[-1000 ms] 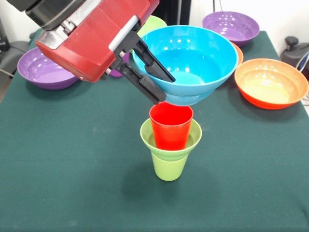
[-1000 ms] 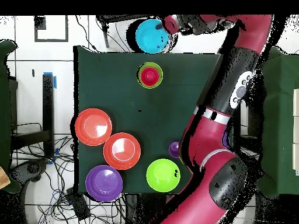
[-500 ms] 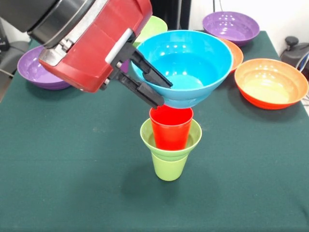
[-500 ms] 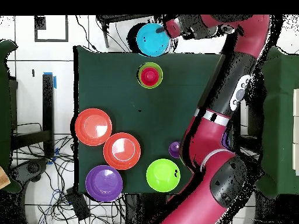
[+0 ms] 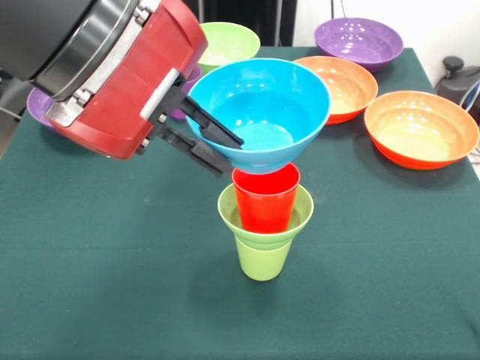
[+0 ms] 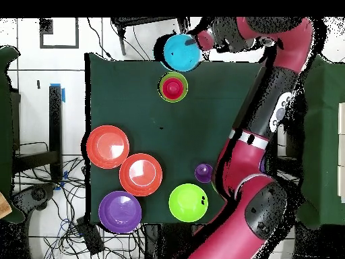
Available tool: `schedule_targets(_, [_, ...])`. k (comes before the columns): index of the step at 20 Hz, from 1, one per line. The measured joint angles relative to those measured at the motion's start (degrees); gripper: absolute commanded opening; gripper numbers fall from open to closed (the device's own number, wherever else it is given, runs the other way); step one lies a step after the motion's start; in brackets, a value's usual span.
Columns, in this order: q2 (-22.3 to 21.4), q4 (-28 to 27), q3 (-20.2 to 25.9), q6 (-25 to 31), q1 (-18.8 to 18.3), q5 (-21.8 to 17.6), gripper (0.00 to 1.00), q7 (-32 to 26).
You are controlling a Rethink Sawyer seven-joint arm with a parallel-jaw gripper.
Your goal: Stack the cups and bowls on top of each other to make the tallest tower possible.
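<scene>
My gripper (image 5: 229, 155) is shut on the rim of the small blue bowl (image 5: 259, 112), one finger inside and one outside. It holds the bowl tilted, with its base not yet over the red cup (image 5: 266, 199). The red cup stands in the small lime-green bowl (image 5: 300, 214), which sits on the lime-green cup (image 5: 262, 259). In the overhead view the blue bowl (image 6: 180, 51) and gripper (image 6: 197, 44) lie just past the stack (image 6: 173, 86). The purple cup (image 6: 203, 173) stands beside the arm.
Two orange bowls (image 5: 345, 86) (image 5: 420, 127), a purple bowl (image 5: 358, 41) and a medium lime-green bowl (image 5: 229, 41) stand at the back. Another purple bowl (image 5: 36, 105) is mostly hidden behind the arm. In the overhead view the arm also hides most of that purple bowl (image 6: 120, 212).
The gripper has carried the blue bowl left and lower in the front view, bringing it closer to the stack. The stack has not moved.
</scene>
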Motion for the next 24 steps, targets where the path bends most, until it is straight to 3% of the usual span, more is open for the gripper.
schedule_targets(12, [0.34, 0.29, -2.98, -0.69, -0.15, 3.57, 0.0, 0.0])
schedule_targets(24, [0.39, 4.38, -8.28, -9.79, -0.46, 10.15, 0.0, 0.0])
